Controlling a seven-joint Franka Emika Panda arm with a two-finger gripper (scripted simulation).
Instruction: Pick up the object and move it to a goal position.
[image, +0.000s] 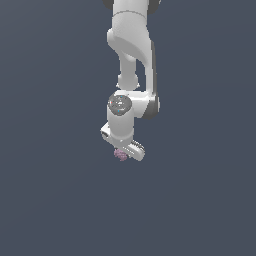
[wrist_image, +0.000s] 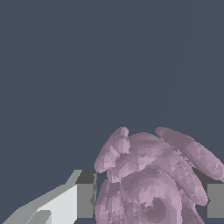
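In the exterior view, the white Panda arm (image: 131, 55) hangs down from the top edge of the frame over a plain dark slate-blue ground. Its wrist joint shows a round grey cap facing the camera, and below it the end effector (image: 123, 154) points downward, angled a little toward the exterior view's right. The object (image: 120, 155), a small pale pink-mauve knobbly piece, shows at the lower tip of the end effector, partly hidden behind the white body, with only its lumpy edge peeking out toward the exterior view's left.

The wrist view shows the same object (wrist_image: 151, 183) very close, filling the space between the 2 fingers (wrist_image: 85, 199). Its rounded lobes overlap like petals, and a hollow swirl marks its middle. A grey pad sits against each side of it, so the end effector (wrist_image: 148, 200) is pinching the object between its pads. The surroundings are an even dark blue-grey with no container or other item visible in either view. Whether the object touches any surface beneath cannot be told.
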